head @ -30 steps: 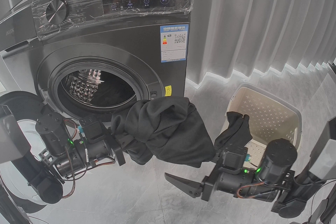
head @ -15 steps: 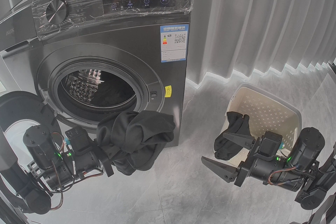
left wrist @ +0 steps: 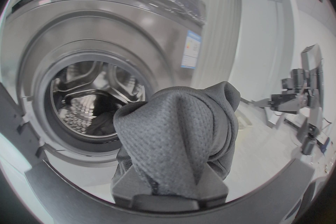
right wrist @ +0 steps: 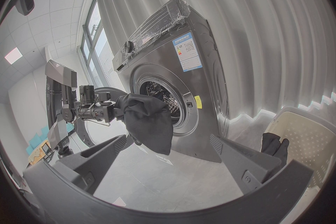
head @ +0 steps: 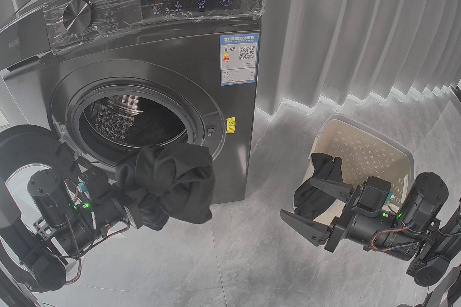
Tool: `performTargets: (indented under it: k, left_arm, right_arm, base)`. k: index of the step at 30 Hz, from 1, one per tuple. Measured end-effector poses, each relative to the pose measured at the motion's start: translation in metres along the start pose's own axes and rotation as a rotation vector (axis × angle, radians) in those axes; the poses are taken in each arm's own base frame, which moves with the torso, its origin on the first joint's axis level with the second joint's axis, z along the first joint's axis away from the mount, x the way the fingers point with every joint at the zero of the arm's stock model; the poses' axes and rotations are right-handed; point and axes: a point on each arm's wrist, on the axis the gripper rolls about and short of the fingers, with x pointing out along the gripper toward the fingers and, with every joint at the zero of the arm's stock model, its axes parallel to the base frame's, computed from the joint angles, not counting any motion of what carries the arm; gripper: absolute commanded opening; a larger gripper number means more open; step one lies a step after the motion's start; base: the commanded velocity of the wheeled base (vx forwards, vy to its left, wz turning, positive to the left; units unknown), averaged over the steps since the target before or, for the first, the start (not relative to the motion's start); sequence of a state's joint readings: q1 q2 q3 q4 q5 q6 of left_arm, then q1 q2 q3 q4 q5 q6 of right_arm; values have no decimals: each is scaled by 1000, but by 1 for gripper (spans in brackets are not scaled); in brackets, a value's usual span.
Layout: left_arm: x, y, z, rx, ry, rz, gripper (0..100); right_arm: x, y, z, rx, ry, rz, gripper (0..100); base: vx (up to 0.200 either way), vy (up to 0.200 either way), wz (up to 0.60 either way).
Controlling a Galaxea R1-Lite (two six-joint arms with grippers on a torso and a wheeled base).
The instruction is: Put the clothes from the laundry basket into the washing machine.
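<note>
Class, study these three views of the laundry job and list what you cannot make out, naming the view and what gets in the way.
Drum depths: head view, too dark to tell whether clothes lie inside.
Laundry basket floor: head view, right tool and arm cover the near part.
Left tool fingertips: head view, the black garment drapes over them.
Washer door: cut off at head view's left edge.

The washer has its mouth wide open, with the door swung aside to the left. A dark garment hangs before the mouth's lower right rim. Bare floor lies between washer and basket.
</note>
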State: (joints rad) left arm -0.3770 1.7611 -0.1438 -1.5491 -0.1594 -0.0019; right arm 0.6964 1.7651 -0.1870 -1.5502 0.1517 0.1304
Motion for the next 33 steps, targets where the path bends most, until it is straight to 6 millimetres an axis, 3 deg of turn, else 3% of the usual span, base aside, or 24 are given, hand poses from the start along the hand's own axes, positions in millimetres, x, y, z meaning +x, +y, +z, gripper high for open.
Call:
performTargets:
  k: [5, 16, 27, 33]
  left_arm:
    - [-1, 4, 0, -16, 1, 155, 0]
    - [5, 20, -5, -14, 17, 324, 0]
    - [9, 24, -5, -10, 15, 340, 0]
    - [14, 17, -8, -2, 24, 309, 0]
  right_arm:
    - [0, 1, 0, 1, 2, 4, 100]
    - [2, 1, -1, 2, 2, 6, 100]
    - [2, 0, 0, 2, 1, 3, 100]
    - [2, 3, -1, -3, 2, 9, 100]
  base:
    - [0, 0, 0]
    - [0, 0, 0]
    - [55, 0, 0]
    - [0, 0, 0]
